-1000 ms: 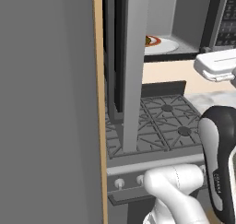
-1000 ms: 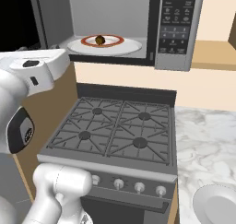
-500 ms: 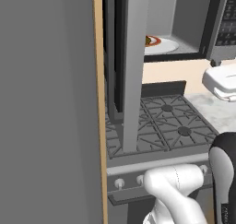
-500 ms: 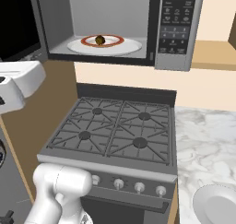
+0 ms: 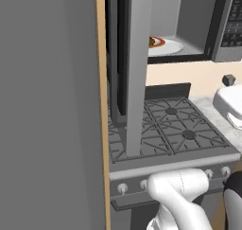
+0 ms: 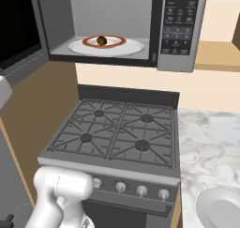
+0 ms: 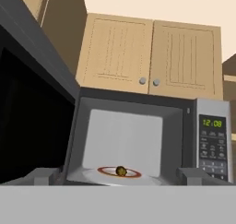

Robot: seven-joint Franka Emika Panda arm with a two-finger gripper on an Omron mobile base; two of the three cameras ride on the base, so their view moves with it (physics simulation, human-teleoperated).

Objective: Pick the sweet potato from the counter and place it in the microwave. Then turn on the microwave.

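Note:
The microwave (image 6: 180,30) hangs above the stove with its door (image 6: 18,34) swung wide open to the left. On the white round plate (image 6: 126,48) inside lies the sweet potato (image 6: 101,41), a small brownish lump within the orange-red ring. It shows again in the left base view as the sweet potato (image 5: 151,41). The hand view looks up into the microwave (image 7: 213,140) from below and in front, at the sweet potato (image 7: 120,171). My gripper (image 7: 120,178) is open, its fingertips (image 7: 44,175) wide apart with nothing between them, well back from the cavity. The marbled counter (image 6: 211,133) lies to the right.
A gas stove (image 6: 117,133) with dark grates sits under the microwave, knobs along its front. A separate white plate (image 6: 220,208) rests on the counter at the lower right. Wooden cabinets (image 7: 147,57) hang above the microwave. The open door's edge (image 5: 137,73) juts out over the stove.
My hand has drawn back and down from the microwave opening, sliding left out of the right base view. The sweet potato has stayed on the plate.

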